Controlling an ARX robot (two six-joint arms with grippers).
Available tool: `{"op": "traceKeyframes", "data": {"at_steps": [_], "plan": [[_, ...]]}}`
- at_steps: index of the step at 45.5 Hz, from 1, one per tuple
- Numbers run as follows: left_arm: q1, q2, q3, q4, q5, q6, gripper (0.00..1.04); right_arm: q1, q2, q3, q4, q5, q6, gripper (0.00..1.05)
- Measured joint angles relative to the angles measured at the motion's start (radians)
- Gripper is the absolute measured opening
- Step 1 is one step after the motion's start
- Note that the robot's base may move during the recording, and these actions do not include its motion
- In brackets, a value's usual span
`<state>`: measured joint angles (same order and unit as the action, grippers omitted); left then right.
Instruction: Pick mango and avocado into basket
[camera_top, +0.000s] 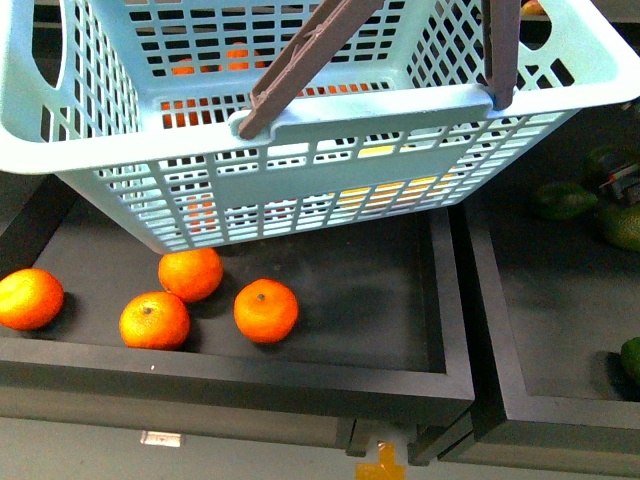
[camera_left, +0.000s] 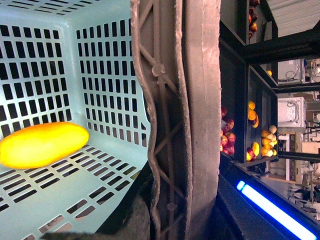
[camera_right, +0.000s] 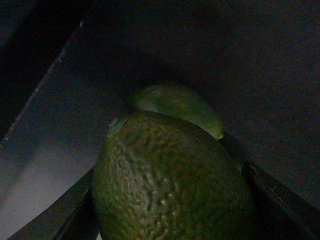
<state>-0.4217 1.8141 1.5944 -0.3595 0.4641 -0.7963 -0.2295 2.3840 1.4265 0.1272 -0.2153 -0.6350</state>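
The pale teal basket (camera_top: 300, 130) hangs tilted above the left tray and fills the top of the front view. My left gripper (camera_left: 167, 220) is shut on its brown handle (camera_left: 180, 125). The yellow mango (camera_left: 42, 145) lies on the basket floor; its yellow shows through the slots (camera_top: 378, 152) in the front view. In the dim right wrist view the dark green, pebbly avocado (camera_right: 170, 185) sits between my right gripper's (camera_right: 172, 212) fingers (camera_right: 67, 212), which are shut on it, just above the black tray floor.
Several oranges (camera_top: 265, 310) lie in the black left tray (camera_top: 380, 300) under the basket. More green fruits (camera_top: 562, 200) rest in the right tray (camera_top: 540, 300), one just behind the held avocado (camera_right: 175, 105). A raised black divider (camera_top: 455, 300) separates the trays.
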Motion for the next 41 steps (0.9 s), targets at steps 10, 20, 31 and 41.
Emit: {"op": "traceKeyframes", "data": {"at_steps": [10,20,31,41], "plan": [[0.0,0.0,0.0,0.0,0.0,0.0,0.2,-0.064,-0.36,-0.313,0.148,-0.146,0.125,0.71],[0.0,0.0,0.0,0.0,0.0,0.0,0.2,-0.048,-0.663,-0.513,0.219,-0.242,0.257,0.71],[0.0,0.0,0.0,0.0,0.0,0.0,0.2,0.144,-0.916,-0.591,0.321,-0.243,0.44,0.71],[0.0,0.0,0.0,0.0,-0.001,0.0,0.2,0.272,-0.866,-0.588,0.39,-0.173,0.491,0.71]]}}
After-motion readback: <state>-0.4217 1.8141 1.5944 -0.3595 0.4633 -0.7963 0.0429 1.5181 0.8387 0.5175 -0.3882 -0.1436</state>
